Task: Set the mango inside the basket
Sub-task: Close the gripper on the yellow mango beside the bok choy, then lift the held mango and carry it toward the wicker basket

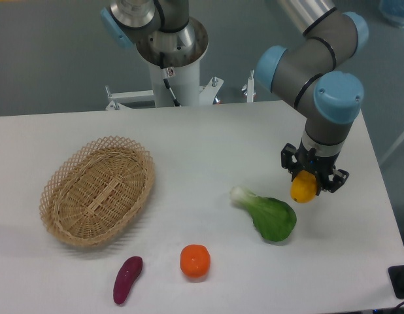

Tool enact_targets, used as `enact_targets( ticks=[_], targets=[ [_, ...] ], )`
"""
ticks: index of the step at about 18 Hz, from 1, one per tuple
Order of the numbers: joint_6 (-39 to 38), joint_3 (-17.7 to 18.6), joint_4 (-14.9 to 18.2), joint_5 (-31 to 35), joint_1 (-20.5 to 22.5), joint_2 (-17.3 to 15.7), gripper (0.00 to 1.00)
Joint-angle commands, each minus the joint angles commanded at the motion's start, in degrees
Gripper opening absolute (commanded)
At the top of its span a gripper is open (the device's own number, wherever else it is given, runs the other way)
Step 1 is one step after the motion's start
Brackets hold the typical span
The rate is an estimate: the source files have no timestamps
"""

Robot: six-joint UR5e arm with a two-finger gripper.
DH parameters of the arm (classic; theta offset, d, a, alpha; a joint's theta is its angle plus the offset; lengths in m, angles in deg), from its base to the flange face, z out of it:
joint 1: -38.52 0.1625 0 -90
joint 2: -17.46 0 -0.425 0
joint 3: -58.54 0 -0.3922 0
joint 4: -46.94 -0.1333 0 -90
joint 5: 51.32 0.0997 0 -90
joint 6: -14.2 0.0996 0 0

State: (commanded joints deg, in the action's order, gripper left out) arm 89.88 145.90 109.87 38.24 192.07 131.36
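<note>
White table (189, 144); mango (304, 188) half-hidden in claw (313, 178)

The oval woven wicker basket (97, 190) sits on the left half of the white table (208, 137), well apart from everything else. Near the front edge, the dark purple sweet potato (127, 279) lies just right of the basket's near end, and the round orange fruit (195, 260) lies to its right. Farther right and a little farther back lies the green leafy bok choy (267, 214). Right of it, the yellow oval mango (304, 188) sits in the black two-finger gripper (313, 175), seemingly above the table.
</note>
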Motion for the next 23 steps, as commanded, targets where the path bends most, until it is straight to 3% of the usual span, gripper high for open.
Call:
enact_targets(
  ticks=[10,17,23],
  targets=[
    [-1.23,-0.26,0.18,-0.09,-0.35,-0.09,0.27],
    [-5.18,-0.44,0.18,-0.79,-5.62,-1.93,0.27],
    [-14.31,1.4,0.0,-0.97,-14.49,-4.12,0.27]
  ],
)
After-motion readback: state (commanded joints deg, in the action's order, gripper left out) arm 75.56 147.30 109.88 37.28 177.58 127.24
